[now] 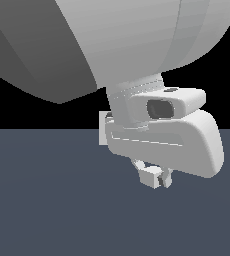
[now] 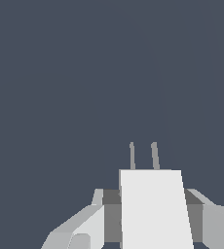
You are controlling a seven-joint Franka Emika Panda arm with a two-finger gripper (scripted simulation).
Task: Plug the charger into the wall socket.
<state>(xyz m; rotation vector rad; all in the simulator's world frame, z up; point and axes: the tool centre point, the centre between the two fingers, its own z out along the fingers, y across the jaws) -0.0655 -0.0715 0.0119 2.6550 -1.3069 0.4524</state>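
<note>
My gripper (image 1: 155, 176) hangs a little above the dark floor, shut on the charger (image 1: 149, 176), a small white block between its two fingers. In the wrist view the charger (image 2: 155, 209) fills the gap of the gripper (image 2: 151, 200), and two thin grey prongs (image 2: 143, 155) stick out from its far face over bare floor. A pale flat edge that looks like the wall socket (image 1: 102, 129) peeks out behind the hand on the exterior view's left, mostly hidden by the hand. No wall socket shows in the wrist view.
The arm's big grey links (image 1: 112, 40) fill the upper part of the exterior view. A dark blue-grey floor (image 1: 47, 200) spreads below, with a black background above it.
</note>
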